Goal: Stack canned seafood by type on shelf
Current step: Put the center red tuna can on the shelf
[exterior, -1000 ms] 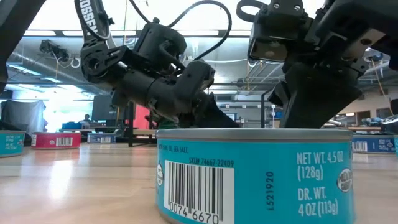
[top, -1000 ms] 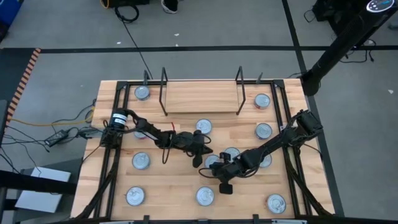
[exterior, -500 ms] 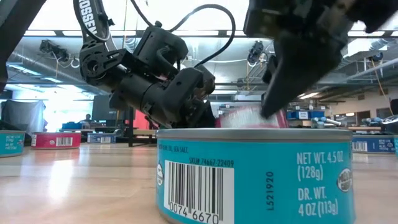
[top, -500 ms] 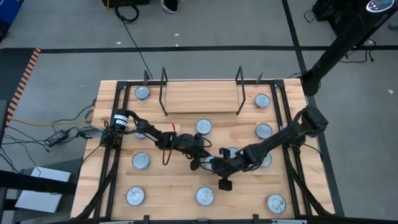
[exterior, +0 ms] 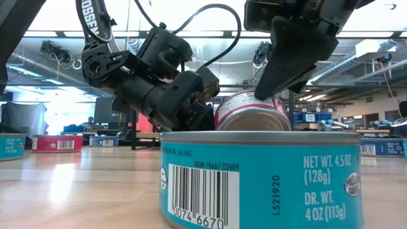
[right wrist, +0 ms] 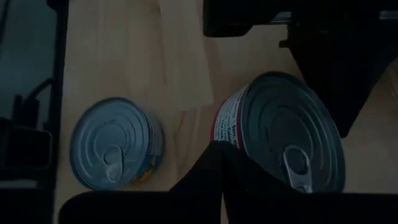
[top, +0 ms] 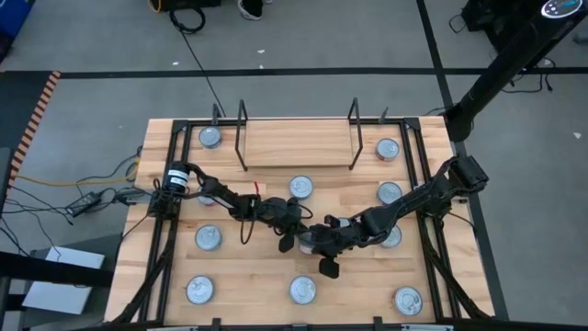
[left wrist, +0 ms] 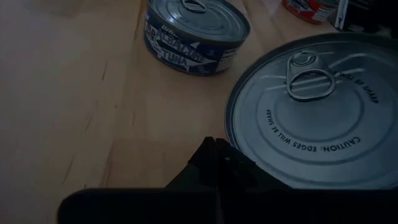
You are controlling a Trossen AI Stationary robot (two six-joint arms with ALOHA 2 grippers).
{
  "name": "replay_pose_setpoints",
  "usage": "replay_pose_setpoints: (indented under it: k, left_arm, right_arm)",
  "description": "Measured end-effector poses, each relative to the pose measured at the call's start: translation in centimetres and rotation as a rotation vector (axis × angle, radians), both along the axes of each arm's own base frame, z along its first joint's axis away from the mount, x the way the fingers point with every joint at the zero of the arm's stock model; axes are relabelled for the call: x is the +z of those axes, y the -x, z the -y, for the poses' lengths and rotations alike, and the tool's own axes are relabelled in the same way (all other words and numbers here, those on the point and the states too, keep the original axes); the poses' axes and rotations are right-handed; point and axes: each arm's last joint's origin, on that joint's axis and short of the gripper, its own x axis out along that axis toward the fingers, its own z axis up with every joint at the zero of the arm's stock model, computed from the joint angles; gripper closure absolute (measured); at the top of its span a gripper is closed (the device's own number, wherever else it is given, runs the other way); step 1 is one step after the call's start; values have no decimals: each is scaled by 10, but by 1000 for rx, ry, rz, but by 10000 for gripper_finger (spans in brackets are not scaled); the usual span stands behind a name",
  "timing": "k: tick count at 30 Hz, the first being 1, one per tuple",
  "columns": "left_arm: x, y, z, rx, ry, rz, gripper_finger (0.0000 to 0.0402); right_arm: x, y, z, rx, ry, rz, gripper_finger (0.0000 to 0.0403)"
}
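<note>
Tabletop (top: pixel 248 276) filled the lower middle of the high view, with silver-lidded tins scattered over it. Along its upper edge lay the shelf (top: pixel 296 142), its long axis running left to right across the frame, with no tin on the board.

Both arms reached in to meet just below the centre of that frame. The left pincer (top: pixel 292 237) and the right pincer (top: pixel 323 248) sat almost tip to tip, both with fingers closed narrow.

Between them, in the low view, a red tin (exterior: pixel 251 113) stood tilted at the centre. Its lid faced the left pincer (exterior: pixel 191 111) at centre-left, and the right pincer (exterior: pixel 280 70) came down on its upper edge from the top right. Its base was hidden behind the blue tin (exterior: pixel 261 178) in the foreground, so I could not tell whether it was clear of the wood. Nor could I tell whether either pincer actually pinched its rim or only pressed against it.

By my judgement the coming move turned on one relation: the shelf lay straight up-frame from the tin, well apart. The two arms were about equally near the tin, but the right one sat on top of it.
</note>
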Motion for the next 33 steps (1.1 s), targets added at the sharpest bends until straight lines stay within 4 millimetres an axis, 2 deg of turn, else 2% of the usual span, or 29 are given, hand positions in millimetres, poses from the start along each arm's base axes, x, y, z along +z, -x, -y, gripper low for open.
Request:
replay_pose_setpoints:
  k: [8, 22, 33]
  left_arm:
    - [-2, 1, 2, -40, -15, -14, 401]
    - [-3, 3, 4, -94, -17, -37, 401]
    - [5, 4, -18, -82, -7, -66, 401]
  right_arm:
    - [6, -1, 4, -73, -66, 12, 395]
    - [6, -7, 22, -149, -73, 15, 394]
    - [6, -7, 21, -135, -84, 10, 391]
